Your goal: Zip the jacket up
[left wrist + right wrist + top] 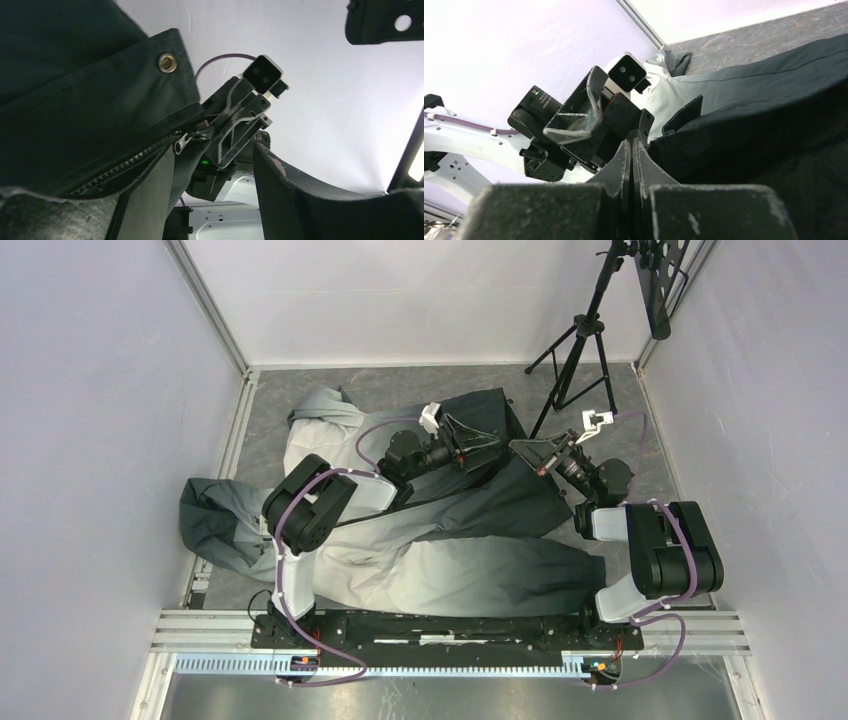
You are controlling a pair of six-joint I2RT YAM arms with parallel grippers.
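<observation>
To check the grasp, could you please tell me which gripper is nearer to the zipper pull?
Left. The right gripper pinches the jacket in its shut tips. The left gripper stands open a little short of the zipper pull, straddling the jacket at its edge.

There was one jacket. On it I counted one zipper, one zipper pull and one round metal snap. There were two robot arms, the left arm and the right arm. There were two grippers, the left gripper and the right gripper, and each had two fingers. There were two small white cameras, two purple cables, one black tripod, one dark board and one table.
</observation>
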